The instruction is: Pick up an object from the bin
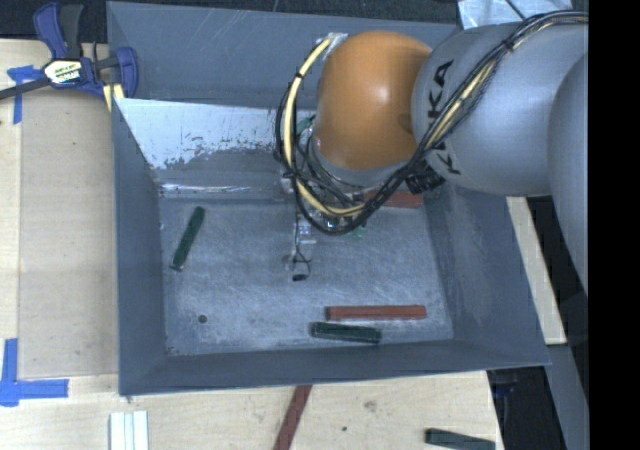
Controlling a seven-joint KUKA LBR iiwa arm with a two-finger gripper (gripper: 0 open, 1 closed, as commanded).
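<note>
Grey sheet metal forms the bin (135,238), its sloping walls running down to a flat, scuffed floor; the far wall carries a pale, scratched patch. From the view's right the silver arm (520,108) reaches in over the far right corner, and at its end sits the rounded orange cover (365,98), which serves as the landmark for all that follows.

Black and yellow cables (292,108) loop round the left side of the orange cover and gather in a bundle just under it. Straight below that bundle, toward the near wall, the gripper (298,263) hangs as a thin metal piece over bare floor near the middle of the bin. Whether it is open or closed cannot be told from this angle, and nothing can be made out in its grasp.

Well below the orange cover and a little to its right, a red-brown bar (375,313) lies flat close to the near wall. A dark green bar (345,333) lies just beside it on the near side, roughly parallel. These two are the things nearest the gripper, yet apart from it.

Far to the lower left of the orange cover, a dark green stick (187,238) lies tilted near the left wall. Just at the cover's lower right, a reddish piece (408,200) shows from under the arm, mostly hidden. A tiny dark speck (202,318) sits on the floor below the stick.
</note>
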